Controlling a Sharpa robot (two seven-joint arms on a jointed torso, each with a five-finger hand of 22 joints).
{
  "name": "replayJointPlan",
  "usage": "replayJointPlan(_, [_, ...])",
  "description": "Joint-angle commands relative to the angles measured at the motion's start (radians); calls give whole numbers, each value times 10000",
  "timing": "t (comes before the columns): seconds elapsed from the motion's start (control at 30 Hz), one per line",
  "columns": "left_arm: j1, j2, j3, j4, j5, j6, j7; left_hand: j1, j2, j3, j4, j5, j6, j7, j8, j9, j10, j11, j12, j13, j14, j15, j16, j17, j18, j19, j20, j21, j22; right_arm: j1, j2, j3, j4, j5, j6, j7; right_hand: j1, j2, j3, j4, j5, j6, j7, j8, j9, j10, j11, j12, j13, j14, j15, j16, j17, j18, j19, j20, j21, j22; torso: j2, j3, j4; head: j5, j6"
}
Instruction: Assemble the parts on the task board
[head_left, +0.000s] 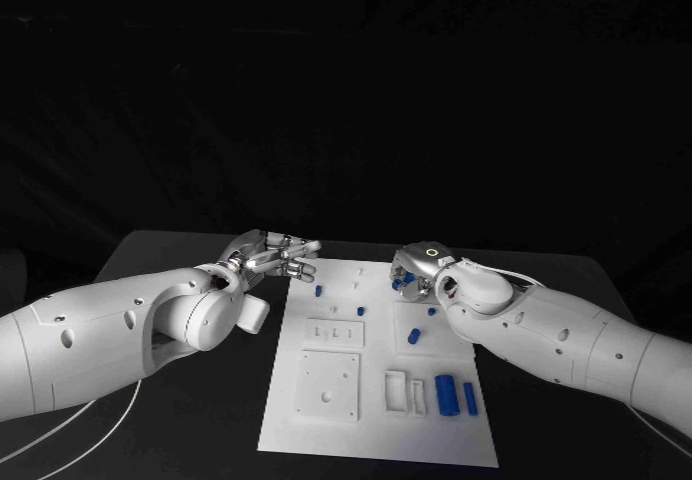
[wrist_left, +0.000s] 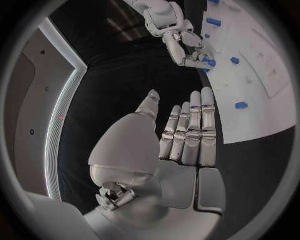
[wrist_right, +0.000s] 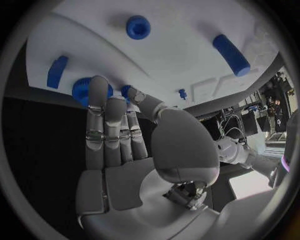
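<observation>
At the task board's (head_left: 378, 440) far edge, your right hand (head_left: 420, 270) reached, fingers closing, toward a round blue part (wrist_right: 92, 91); next needed a firm pinch. Left hand (head_left: 268, 251) hovered spread.

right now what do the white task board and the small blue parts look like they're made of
White flat task board: probably matte plastic; an even, dull surface with raised and recessed blocks, no glare. Small blue cylindrical parts: likely plastic too, solid uniform colour with a soft sheen. Neither can be confirmed by sight alone.
</observation>
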Motion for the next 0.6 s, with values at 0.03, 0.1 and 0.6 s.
replayJointPlan(0.03, [17, 22, 11, 3, -33, 163, 13, -12, -80, 34, 8, -8, -90, 9, 18, 16, -73, -25, 32, 16, -25, 38, 45, 11, 153, -66, 21, 47, -17, -13, 3, -9, 17, -242, -145, -123, 56, 192, -44, -79, -52, 201, -54, 64, 74, 262, -79, 49, 68, -16, -133, 27, 21, -120, -5, -106, 68, 68, 9, -5, 10, 2, 1])
replayJointPlan(0.1, [17, 22, 11, -6, -33, 163, 10, -12, -80, 34, 8, -8, -90, 9, 18, 16, -73, -25, 32, 16, -25, 38, 45, 11, 153, -66, 21, 47, -17, -13, 7, -9, 17, -272, -218, -176, 34, 205, -46, -102, -55, 259, -69, 43, 85, 322, -98, 40, 53, -11, -153, 4, 25, -155, -23, -138, 64, 111, 15, -9, 4, 0, 9])
replayJointPlan(0.6, [18, 17, 11, -69, -33, 146, 7, -4, -108, 48, 9, -4, -151, 15, 16, 13, -109, -18, 31, 16, -31, 41, 45, 12, 152, -78, 25, 57, -30, 65, 21, 50, 571, -261, -664, -704, -88, 203, -8, -169, -43, 316, -85, 39, 99, 349, -116, 38, 54, 22, -179, -82, 91, -188, -20, -176, -48, 370, 13, -31, 20, 23, 69])
